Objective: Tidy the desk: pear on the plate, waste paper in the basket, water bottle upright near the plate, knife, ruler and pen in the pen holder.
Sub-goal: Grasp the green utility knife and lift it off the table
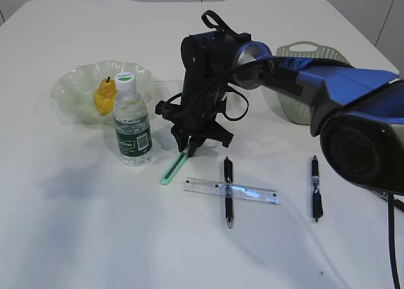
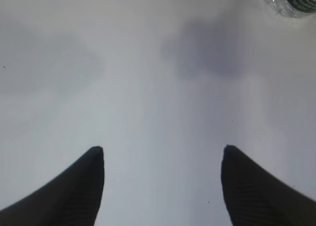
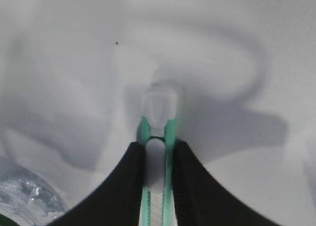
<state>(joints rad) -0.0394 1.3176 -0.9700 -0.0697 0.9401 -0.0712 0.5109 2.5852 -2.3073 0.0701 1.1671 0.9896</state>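
The right gripper [image 1: 188, 149] stands over the middle of the white table [image 1: 82, 238], its fingers [image 3: 126, 186] closed narrowly on the sides of the green-and-white knife [image 1: 172, 169], whose free end slants down to the tabletop. Just left stands the bottle [image 1: 132, 122], upright beside the plate [image 1: 69, 87] holding the pear [image 1: 104, 96]. Near the knife, the ruler [image 1: 252, 192] lies across one pen [image 1: 228, 191]; a second pen [image 1: 315, 188] lies apart to the right. The basket [image 1: 293, 55] sits behind the arm. The left gripper [image 2: 163, 159] hangs wide open, holding nothing, over bare table with open room around it.
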